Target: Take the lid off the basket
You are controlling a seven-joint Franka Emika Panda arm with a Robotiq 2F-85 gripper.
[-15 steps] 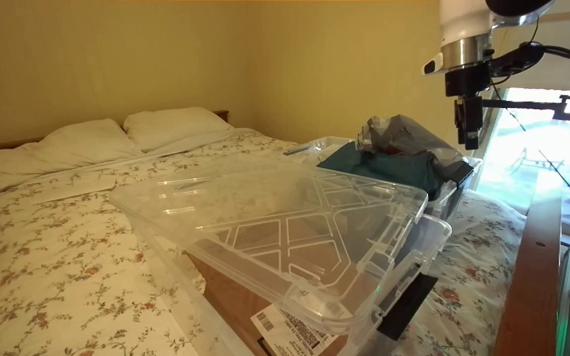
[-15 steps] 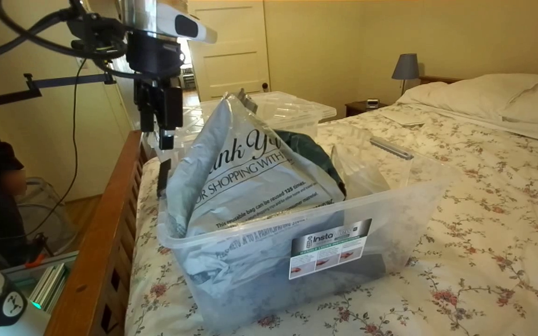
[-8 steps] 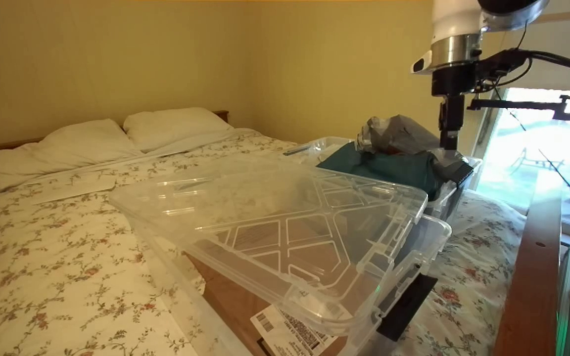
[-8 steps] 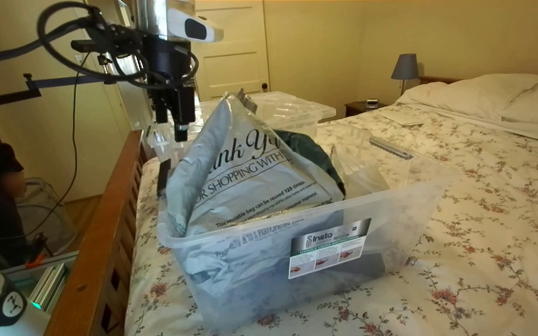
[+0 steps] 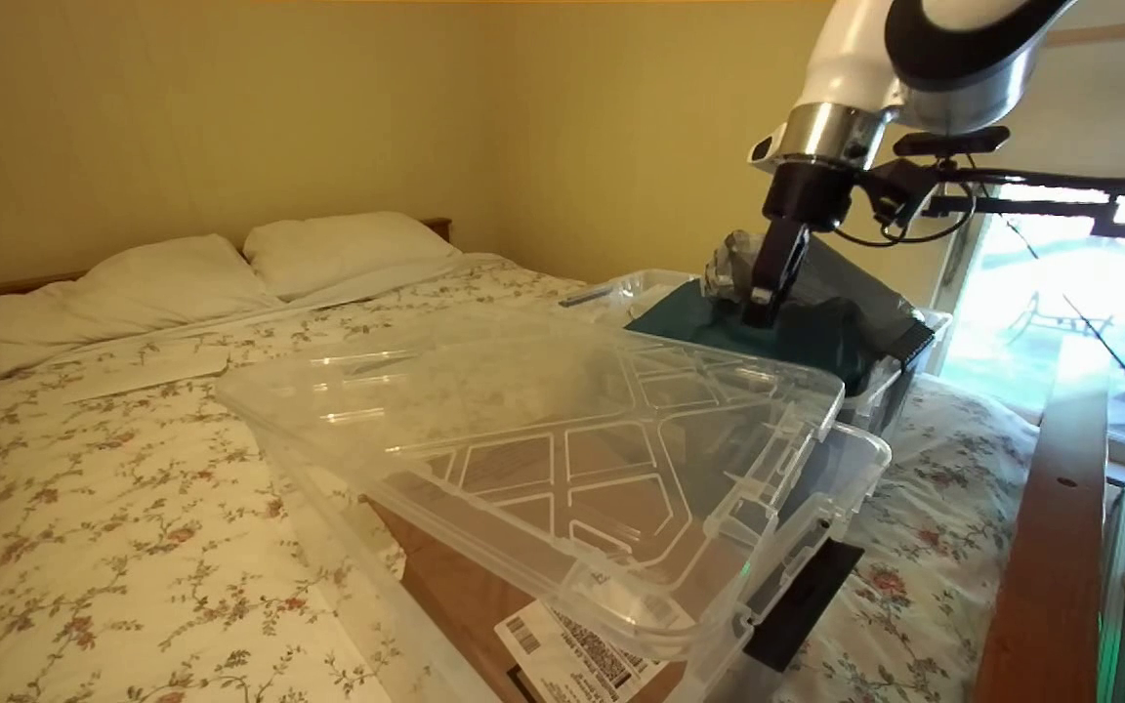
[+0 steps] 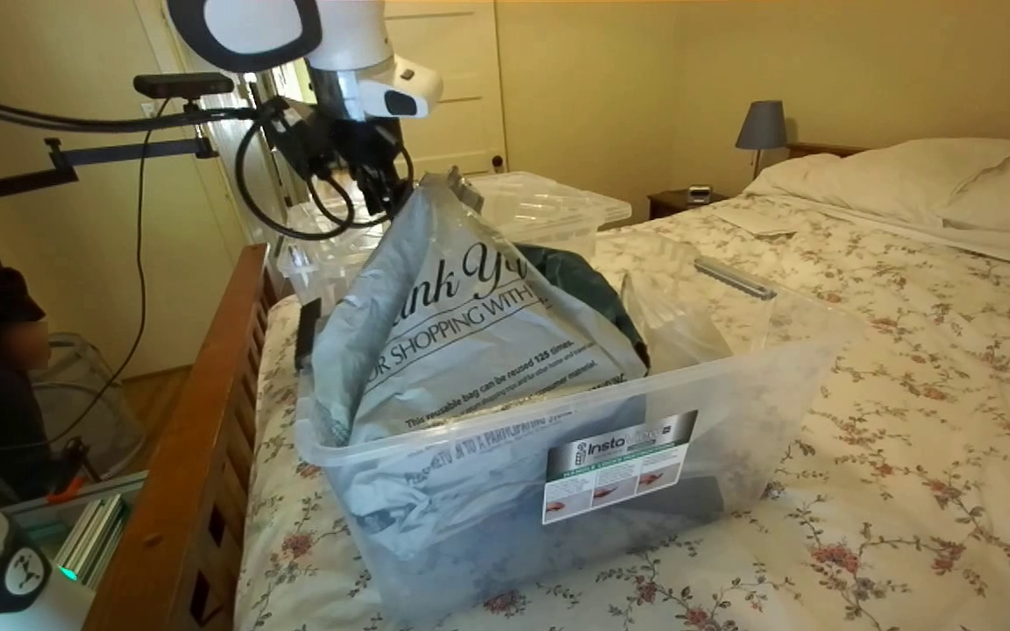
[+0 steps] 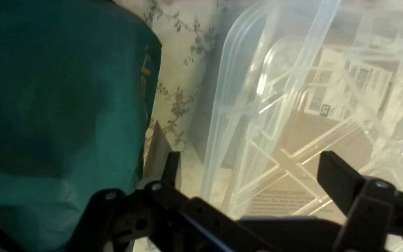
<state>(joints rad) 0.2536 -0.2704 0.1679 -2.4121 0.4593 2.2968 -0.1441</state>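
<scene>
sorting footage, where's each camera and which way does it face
An exterior view: near the lid, looking over it toward pillows and wall; arm and gripper show.
An exterior view: near an open tub, looking over a shopping bag toward a door; arm shows, gripper partly hidden.
Wrist view: at arm's end, facing down on lid and teal item; gripper fingers show below.
Both exterior views share lid, bed, arm.

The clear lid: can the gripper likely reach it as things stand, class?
Probably yes: the gripper is open, the way to the lid looks free, the wrist view showing the teal item to one side.
</scene>
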